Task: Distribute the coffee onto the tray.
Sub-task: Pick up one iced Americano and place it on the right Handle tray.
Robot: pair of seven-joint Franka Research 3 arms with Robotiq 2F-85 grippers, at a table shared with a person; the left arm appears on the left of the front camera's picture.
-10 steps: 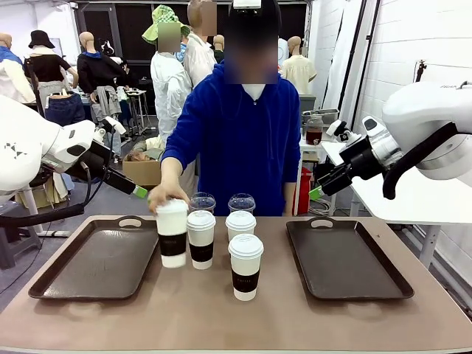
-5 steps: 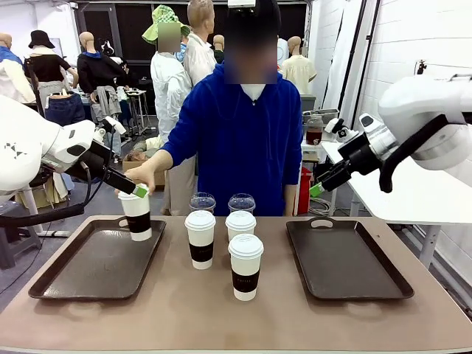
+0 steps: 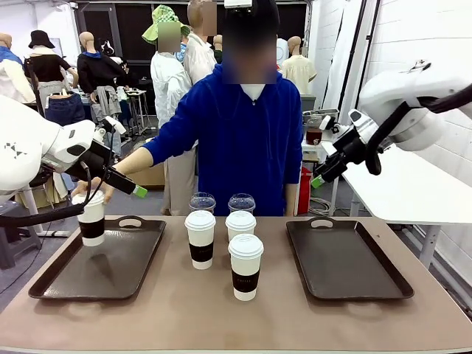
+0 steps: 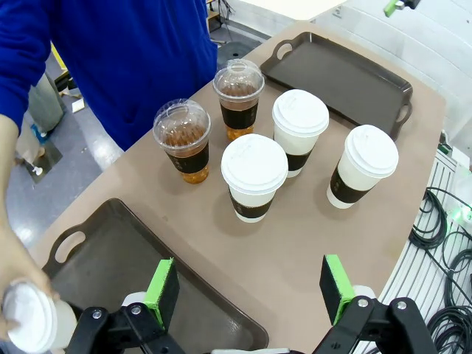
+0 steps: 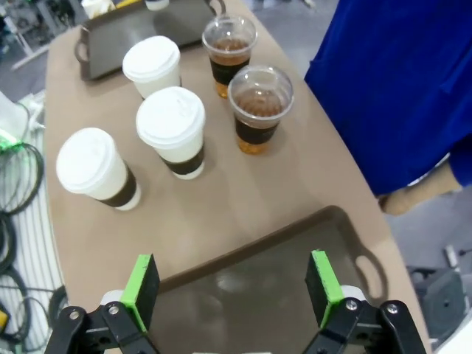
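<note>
At frame left, a person's hand holds a cup over a tray (left gripper and right gripper both wide open).

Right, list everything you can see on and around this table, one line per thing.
Paper cups on the table: three, white with dark brown sleeves, middle.
Held paper cup: one, same colours, at the left tray's far left corner.
Clear cups: two, brown drink, behind the paper cups.
Trays: two, dark brown, one left, one right.
Table: one, tan.
Person: one, blue top, far side.
Person's hand: one, gripping the held cup's top.
Left jaws: one pair, black with green pads, open, raised above the left tray.
Right jaws: one pair, same colours, open, raised above the right tray.
</note>
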